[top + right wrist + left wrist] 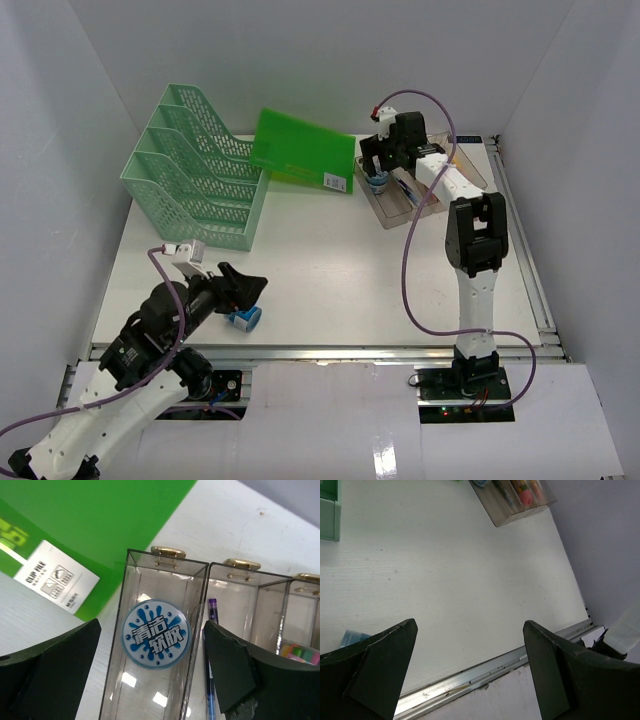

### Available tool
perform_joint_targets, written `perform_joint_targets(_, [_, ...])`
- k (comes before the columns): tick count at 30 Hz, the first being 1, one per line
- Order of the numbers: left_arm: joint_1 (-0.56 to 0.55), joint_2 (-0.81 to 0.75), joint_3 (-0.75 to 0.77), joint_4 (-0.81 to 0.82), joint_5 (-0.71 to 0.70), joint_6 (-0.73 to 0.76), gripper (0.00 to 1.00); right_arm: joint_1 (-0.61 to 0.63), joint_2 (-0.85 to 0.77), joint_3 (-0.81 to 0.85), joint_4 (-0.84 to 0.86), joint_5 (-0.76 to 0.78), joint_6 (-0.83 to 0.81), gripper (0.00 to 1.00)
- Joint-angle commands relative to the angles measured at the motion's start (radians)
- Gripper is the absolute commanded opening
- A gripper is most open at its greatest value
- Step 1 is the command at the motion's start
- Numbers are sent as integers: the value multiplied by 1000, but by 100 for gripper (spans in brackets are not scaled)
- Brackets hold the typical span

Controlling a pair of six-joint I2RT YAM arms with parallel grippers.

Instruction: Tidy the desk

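Top external: right gripper (pixel 379 176) stretched over tray (pixel 396 216), left gripper (pixel 250 294) high over desk (pixel 350 280), both spread wide.

Top overlooks whole desk (pixel 340 280); wrists close; all share tray (pixel 500 512).

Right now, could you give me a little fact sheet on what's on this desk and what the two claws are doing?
desk: white, metal rail along the near edge
rack: mint-green mesh, far left
folder: green, right of the rack
tray: clear, compartmented, far right
disc: round, blue and white, in the tray's end compartment
pen: in the next compartment
blue item: small, on the desk by the left gripper; unclear what it is
left gripper: open, empty, high over the near desk
right gripper: open, above the disc, not touching it
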Motion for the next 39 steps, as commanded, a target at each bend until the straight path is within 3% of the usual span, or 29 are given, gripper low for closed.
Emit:
perform_joint_targets(1, [3,53,-5,-12,-9,-22,98,-12,-210,-55,-43,-147,-61,90])
perform_joint_targets(4, [3,99,6,-67,-34,-97,98,-29,-398,-202,-57,-326,-127,90])
perform_joint_targets(7, [3,139,3,-142,-27,-246,98,-53,-575,-440,-62,-622,-176,90])
perform_joint_targets(10, [3,136,14,-262,-42,-380,98,-61,-691,-592,-162,-813,-266,90])
perform_joint_targets(17, [3,129,94,-505,-87,-658,98,-65,-1068,-1002,-51,-826,-278,90])
perform_joint_targets(23, [3,382,105,-607,-70,-749,98,-127,-1262,-1179,119,-855,-204,90])
perform_joint_targets(31, [3,544,93,-485,-81,-777,94,-250,-1293,-1244,152,-986,-182,90])
perform_joint_targets(39, [9,705,88,-409,-116,-799,92,-265,-1290,-1250,152,-1017,-177,90])
